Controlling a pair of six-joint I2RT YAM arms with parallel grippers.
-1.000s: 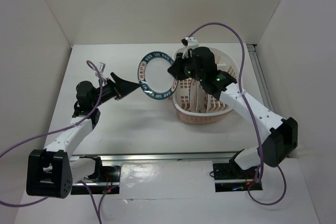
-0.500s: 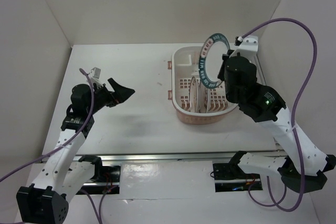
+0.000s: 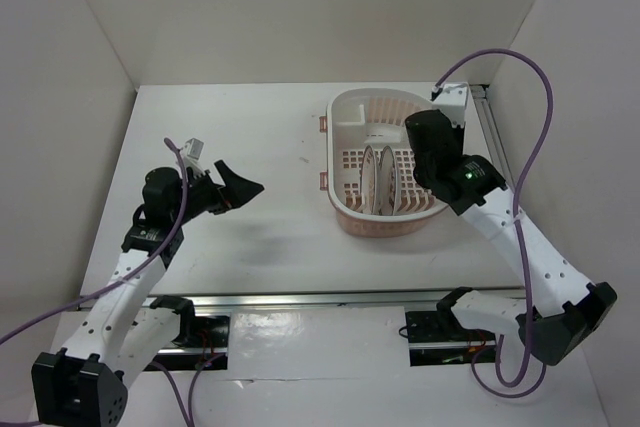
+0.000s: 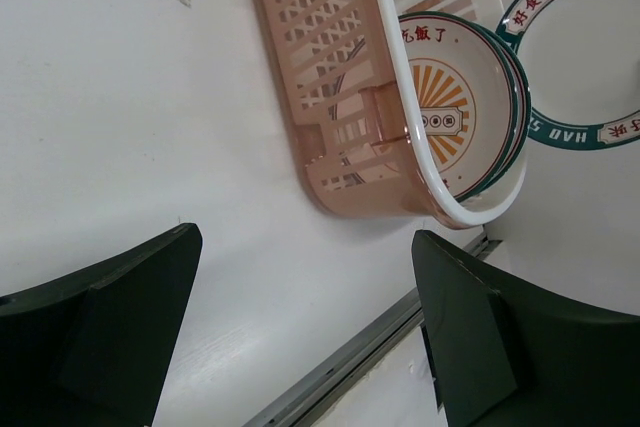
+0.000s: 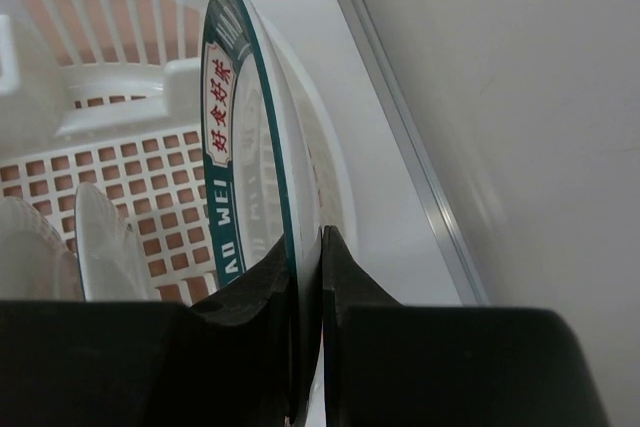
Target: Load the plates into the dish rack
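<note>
The rack (image 3: 347, 107) sits on the right half of the desk (image 3: 250, 127), peach lower rim toward me and white slotted wall on the far side. The sunburst plate (image 4: 445, 112) stands on edge inside it, and a second plate (image 3: 388, 187) stands upright just beside that one, both over the peach grid. The green plate (image 5: 225, 117) is also upright and edge-on, to the right of those two and near the rack's right wall. I cannot tell whether its lower edge touches the grid.

My right gripper (image 5: 305, 257) has its fingers (image 5: 345, 287) clenched on the green plate's rim, one on each face. The right arm rises from its base at the near right corner and leans in over the rack's right side. Its wrist hides the held plate in the overhead view.

My left gripper (image 3: 238, 187) hangs above the bare left half of the desk, well apart from the rack. Its fingers (image 4: 110, 327) are spread wide with nothing between them and point right toward the rack. The left arm is folded up from the near left corner.

A metal rail (image 3: 300, 297) runs along the desk's near edge. A purple cable (image 3: 530, 77) loops high above the right arm, and white walls (image 3: 300, 17) close in the far side.
</note>
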